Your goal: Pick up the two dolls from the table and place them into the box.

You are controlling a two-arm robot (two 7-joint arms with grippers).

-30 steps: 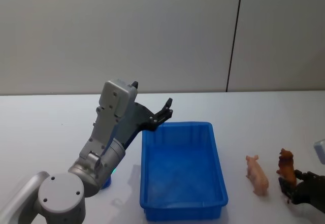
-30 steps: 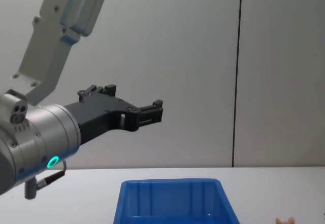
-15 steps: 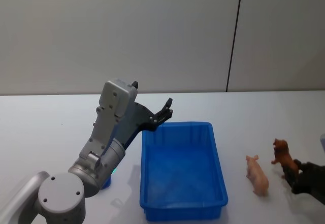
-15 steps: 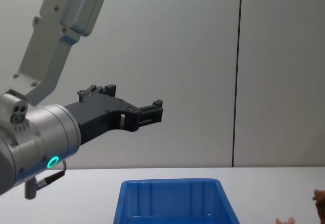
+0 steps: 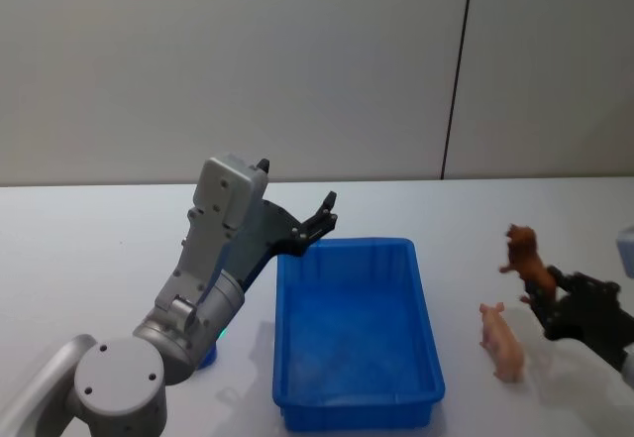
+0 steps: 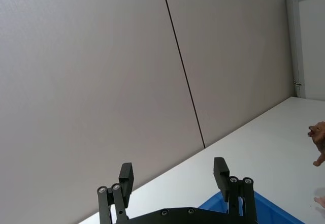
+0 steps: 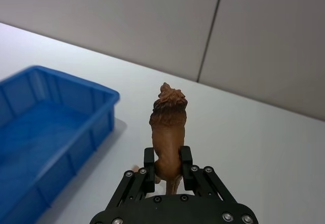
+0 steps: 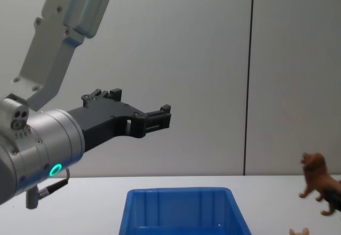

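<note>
Since the brown lion doll (image 7: 168, 117) hangs clear of the table (image 5: 466, 209), clamped low on its body between the fingers of the right gripper (image 7: 167, 169), the step in hand looks like the carry leftward to the box (image 5: 342, 246). The lion is right of the box's right rim and above it. It should stay high enough to pass that rim, travel left until it is over the box's bare floor, and be let go only there. The pink pig doll (image 5: 502, 341) lies on the table just right of the box, under the path, so dipping early risks knocking it. The left gripper (image 6: 173, 176), fingers apart and empty, hovers at the box's far left corner; a release toward the middle keeps well apart from it.
</note>
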